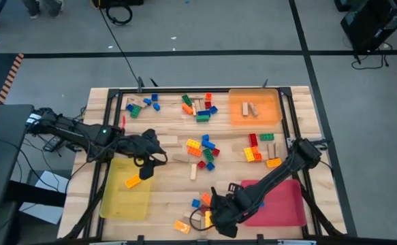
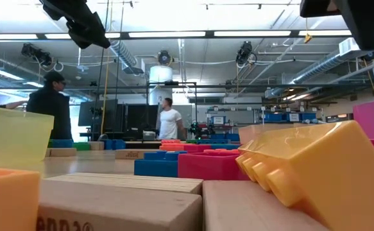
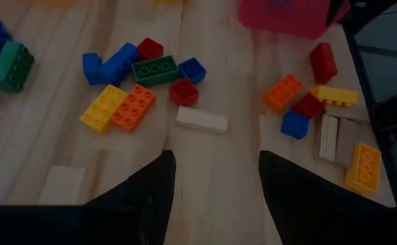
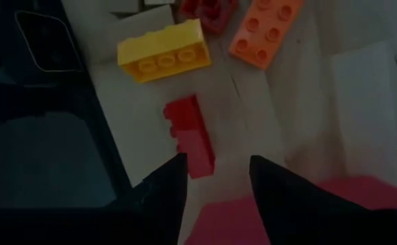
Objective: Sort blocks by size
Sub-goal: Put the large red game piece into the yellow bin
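Note:
Blocks lie scattered over the wooden table (image 1: pixel 171 197): a far cluster (image 1: pixel 198 107), a middle cluster (image 1: pixel 203 151) and a few near the front edge (image 1: pixel 199 202). My left gripper (image 1: pixel 157 156) hovers open above the table beside the yellow tray (image 1: pixel 120 201); in its wrist view the fingers (image 3: pixel 215 163) hold nothing, with colored blocks (image 3: pixel 140 75) ahead of them. My right gripper (image 1: pixel 217 219) points down near the front edge, open (image 4: pixel 215 167), with a small red block (image 4: pixel 191 136) lying on the table just ahead of its fingertips. A yellow block (image 4: pixel 164 51) and an orange block (image 4: pixel 266 30) lie beyond.
The yellow tray holds one orange block (image 1: pixel 132 181). A red tray (image 1: pixel 280 204) sits at the front right, close to my right arm. An orange tray (image 1: pixel 255 107) with wooden pieces stands at the far right. Wooden pieces (image 1: pixel 193 170) lie mid-table. People stand in the room behind.

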Controlling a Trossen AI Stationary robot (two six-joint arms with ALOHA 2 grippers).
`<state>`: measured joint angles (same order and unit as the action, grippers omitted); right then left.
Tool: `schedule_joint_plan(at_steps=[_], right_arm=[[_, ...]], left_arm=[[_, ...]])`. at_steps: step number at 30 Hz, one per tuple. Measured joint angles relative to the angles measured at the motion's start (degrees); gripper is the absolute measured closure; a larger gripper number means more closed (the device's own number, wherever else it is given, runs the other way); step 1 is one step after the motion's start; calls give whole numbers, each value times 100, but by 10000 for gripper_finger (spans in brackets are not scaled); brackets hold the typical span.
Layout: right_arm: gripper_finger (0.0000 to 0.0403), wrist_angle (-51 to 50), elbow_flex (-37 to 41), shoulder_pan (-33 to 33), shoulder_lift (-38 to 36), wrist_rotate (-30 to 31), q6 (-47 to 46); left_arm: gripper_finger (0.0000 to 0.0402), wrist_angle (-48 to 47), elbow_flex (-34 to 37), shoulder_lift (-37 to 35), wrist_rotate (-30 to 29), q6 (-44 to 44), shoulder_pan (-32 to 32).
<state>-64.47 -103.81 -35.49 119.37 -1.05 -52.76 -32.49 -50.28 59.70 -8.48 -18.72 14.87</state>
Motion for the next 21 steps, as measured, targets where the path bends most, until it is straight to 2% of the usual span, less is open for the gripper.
schedule_joint_plan(at_steps=[6, 11, 16, 21], right_arm=[[205, 107, 4, -64, 59, -112, -3], [169, 334, 26, -178, 58, 159, 57], [143, 830, 394, -317, 63, 170, 219], [138, 1068, 727, -393, 61, 260, 346]], left_arm=[[184, 2, 0, 0, -62, 15, 18], [184, 7, 0, 0, -299, 34, 18], [184, 4, 0, 0, -445, 35, 18], [184, 4, 0, 0, -458, 37, 18]])
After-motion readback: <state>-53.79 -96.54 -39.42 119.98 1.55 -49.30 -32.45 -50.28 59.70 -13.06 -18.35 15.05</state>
